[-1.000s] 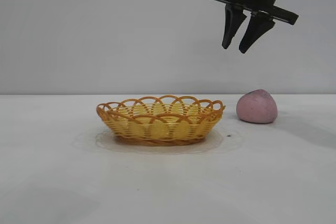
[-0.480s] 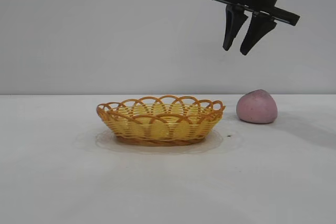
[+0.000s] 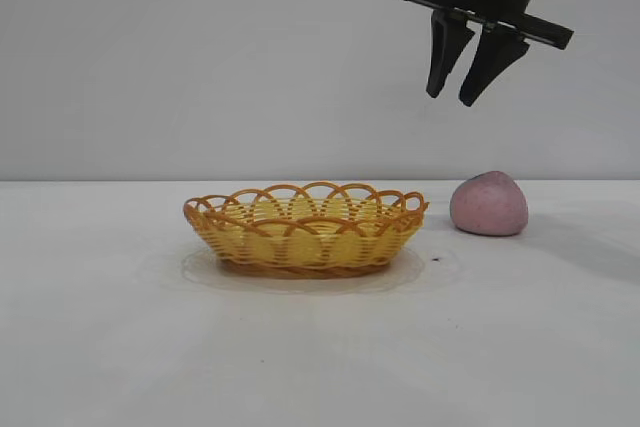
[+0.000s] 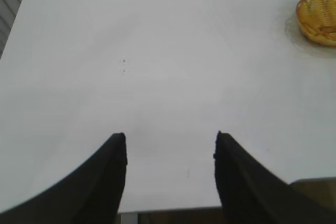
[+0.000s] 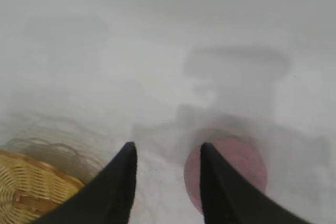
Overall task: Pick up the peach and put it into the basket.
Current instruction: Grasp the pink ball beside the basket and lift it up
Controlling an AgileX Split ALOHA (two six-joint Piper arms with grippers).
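- Since the earlier exterior frames, hardly anything is seen to have shifted: the right pincer (image 3: 456,97) has crept only slightly toward the peach (image 3: 489,204), and basket (image 3: 305,230) and peach lie where they lay.
- Nearest on the white table (image 3: 100,347), the basket is seen sitting flat, with nothing inside it.
- Just beyond its rim, apart from it, the peach is found resting on the table, pointed top up, not yet grasped.
- High above the gap between basket and peach, the right pincer is held partly released, with nothing between its jaws; in the right wrist view the peach (image 5: 231,169) is partly hidden behind one finger rather than centred.
- For a clean grasp, the pincer should probably be shifted sideways until the peach sits midway between the jaws, widened if the fruit proves broader, then lowered straight down and closed at the widest part.
- The left pincer (image 4: 170,142) is kept released and empty over bare table, well away from the basket (image 4: 320,14).
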